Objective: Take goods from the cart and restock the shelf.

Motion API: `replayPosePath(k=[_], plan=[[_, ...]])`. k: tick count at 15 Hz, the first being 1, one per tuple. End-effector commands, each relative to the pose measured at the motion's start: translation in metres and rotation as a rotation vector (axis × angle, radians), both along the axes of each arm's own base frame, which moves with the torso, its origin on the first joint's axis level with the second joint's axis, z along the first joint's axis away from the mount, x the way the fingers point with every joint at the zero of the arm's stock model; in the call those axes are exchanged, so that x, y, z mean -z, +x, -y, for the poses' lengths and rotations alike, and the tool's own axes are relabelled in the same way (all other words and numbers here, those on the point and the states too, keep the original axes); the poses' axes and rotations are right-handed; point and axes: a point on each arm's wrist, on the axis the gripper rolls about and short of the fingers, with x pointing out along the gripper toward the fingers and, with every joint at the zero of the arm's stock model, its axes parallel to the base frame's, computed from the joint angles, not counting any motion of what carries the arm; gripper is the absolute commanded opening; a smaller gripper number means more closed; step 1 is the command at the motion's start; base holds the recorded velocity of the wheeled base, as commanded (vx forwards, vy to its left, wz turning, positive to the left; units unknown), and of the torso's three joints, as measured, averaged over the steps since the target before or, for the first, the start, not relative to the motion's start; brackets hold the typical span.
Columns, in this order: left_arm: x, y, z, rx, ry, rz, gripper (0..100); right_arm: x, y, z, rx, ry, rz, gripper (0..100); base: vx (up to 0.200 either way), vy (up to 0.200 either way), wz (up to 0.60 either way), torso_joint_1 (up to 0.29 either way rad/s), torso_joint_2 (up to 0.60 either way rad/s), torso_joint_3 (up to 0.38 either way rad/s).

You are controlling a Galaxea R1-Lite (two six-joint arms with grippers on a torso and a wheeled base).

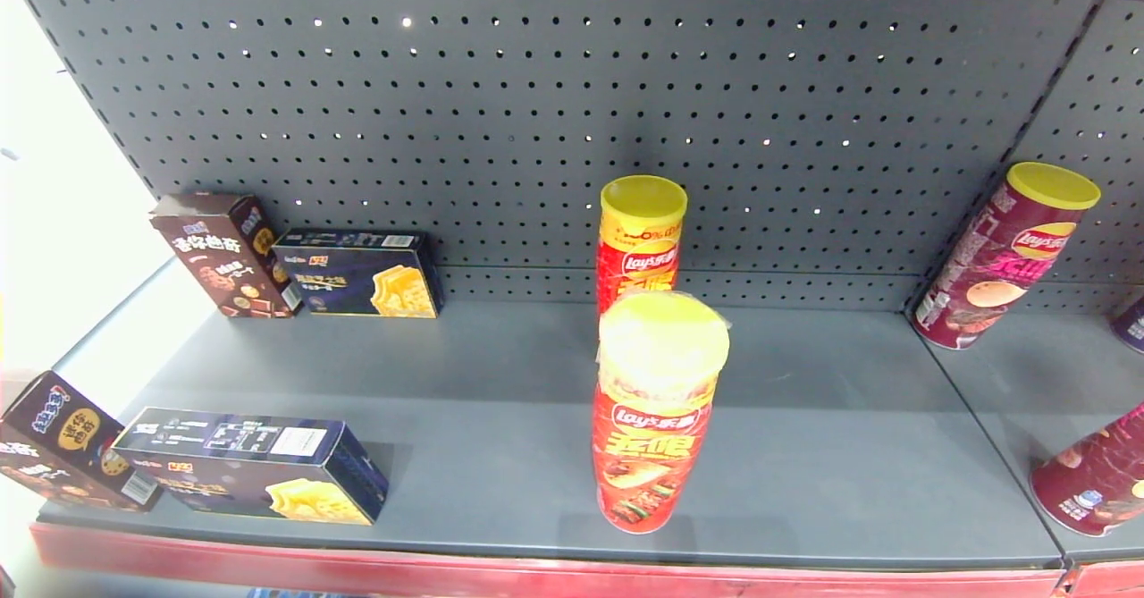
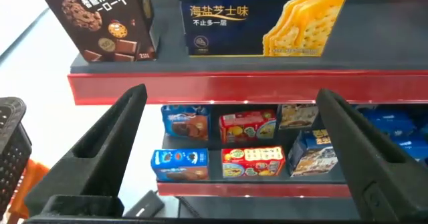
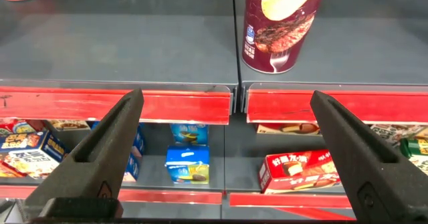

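Shelf [image 1: 804, 455] of grey metal with a red front strip holds the goods. The front red can [image 1: 657, 410] stands upright near the edge, with a yellow lid, a round logo badge and yellow characters over pictured snacks. Directly behind it stands the back red can [image 1: 639, 240], with the same label. To its right are the rear maroon can [image 1: 1001, 258] by the pegboard and the front maroon can [image 1: 1090, 477], both badge-labelled. To its left lie the rear cracker box [image 1: 362, 272] and the front cracker box [image 1: 250, 464], both navy, each with a brown cookie box beyond it: one at the rear [image 1: 223, 254], one in front [image 1: 58, 446].

The left gripper [image 2: 231, 91] hangs below the strip, left of the front red can, fingers spread wide and empty. The right gripper [image 3: 227, 93] is also below the strip, to that can's right under the front maroon can — fingers apart, holding nothing.
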Motion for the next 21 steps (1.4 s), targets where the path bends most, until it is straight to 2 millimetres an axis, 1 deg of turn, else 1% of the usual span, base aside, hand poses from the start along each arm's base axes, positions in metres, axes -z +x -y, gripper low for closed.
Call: replayPosePath(k=[1,13,14,21], plan=[[0.0,0.0,0.0,0.001,0.001,0.0,100,0.0,0.0001,0.0,0.0,0.0,-0.002,100,0.0,0.0,0.0,0.0,0.0,0.0],[-0.0001,0.0,-0.0006,-0.027,0.003,0.001,100,-0.0002,0.0001,-0.0001,-0.005,0.003,0.0,100,0.0,0.0,0.0,0.0,0.0,0.0],[-0.0001,0.0,-0.0006,-0.025,-0.008,0.001,100,-0.0002,0.0001,-0.0001,-0.003,0.005,0.0,100,-0.2,0.0,0.0,0.002,0.01,0.002],[-0.0001,0.0,-0.0005,-0.024,-0.014,0.001,100,-0.0002,0.0001,-0.0001,-0.006,0.0,0.0,100,0.0,0.0,0.0,0.0,0.0,0.0]])
